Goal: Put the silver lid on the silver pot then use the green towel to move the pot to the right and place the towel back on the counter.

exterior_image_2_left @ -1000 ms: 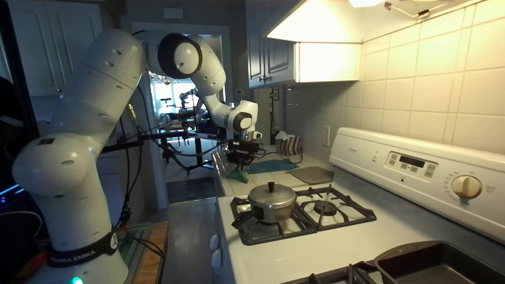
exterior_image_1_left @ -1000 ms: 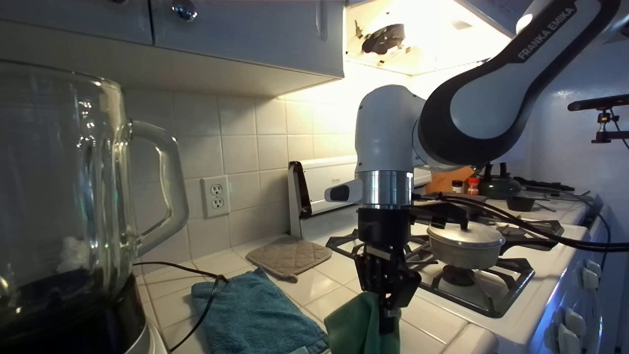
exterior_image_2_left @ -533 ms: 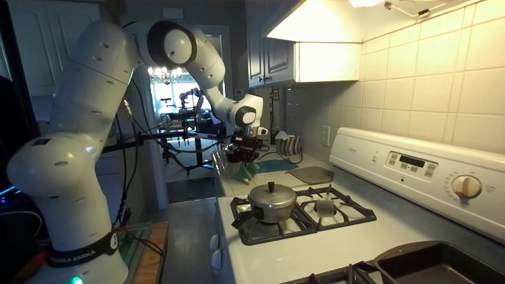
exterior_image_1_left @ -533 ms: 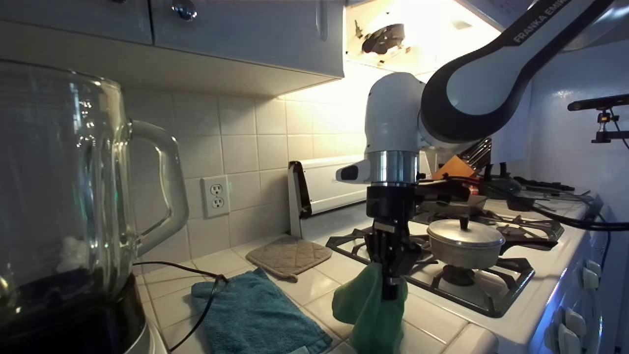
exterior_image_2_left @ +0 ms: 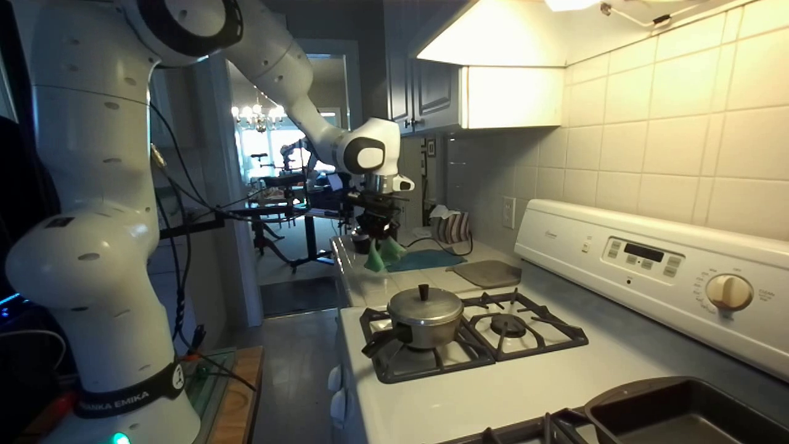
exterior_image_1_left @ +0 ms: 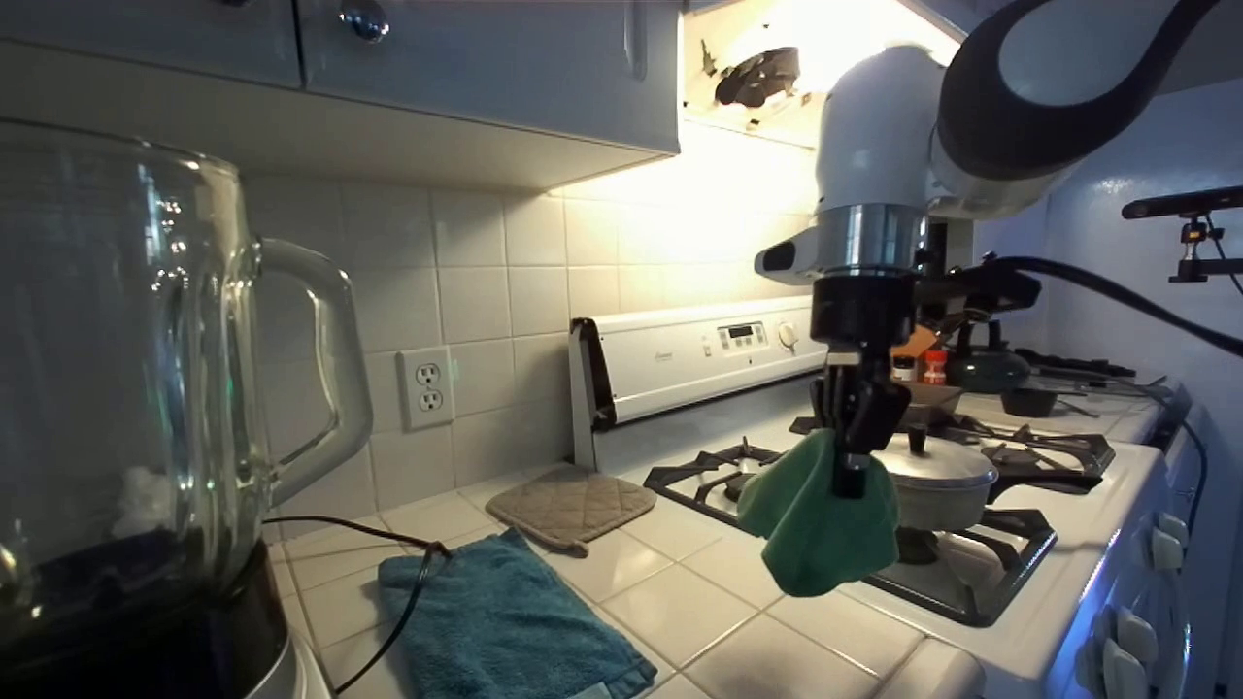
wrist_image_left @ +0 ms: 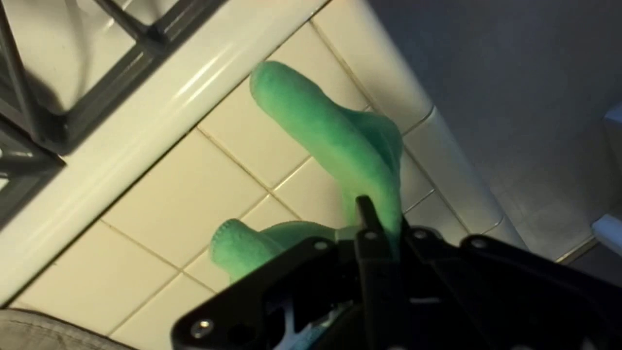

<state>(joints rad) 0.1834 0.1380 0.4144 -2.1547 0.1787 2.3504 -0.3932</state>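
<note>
The silver lid [exterior_image_2_left: 425, 304] rests on the silver pot [exterior_image_2_left: 435, 336], which stands on a front burner grate. In an exterior view the pot [exterior_image_1_left: 947, 505] is partly behind my gripper and cloth. My gripper [exterior_image_1_left: 851, 478] is shut on the green towel [exterior_image_1_left: 814, 549], which hangs bunched in folds in the air. The counter [exterior_image_1_left: 670, 607] lies beneath it. In the wrist view the towel [wrist_image_left: 320, 121] runs up between the dark fingers [wrist_image_left: 368, 214], with another fold sticking out at their left.
A teal cloth [exterior_image_1_left: 505, 621] and a grey potholder [exterior_image_1_left: 573, 505] lie on the counter near the blender [exterior_image_1_left: 325, 369]. The pot's black handle [exterior_image_2_left: 385, 340] points toward the stove's front edge. A dark baking pan [exterior_image_2_left: 690, 407] sits farther along the stove.
The gripper has closed on the green towel and lifted it off the counter. Arm and towel have risen and, in an exterior view, shifted toward the stove. Pot and lid have stayed put.
</note>
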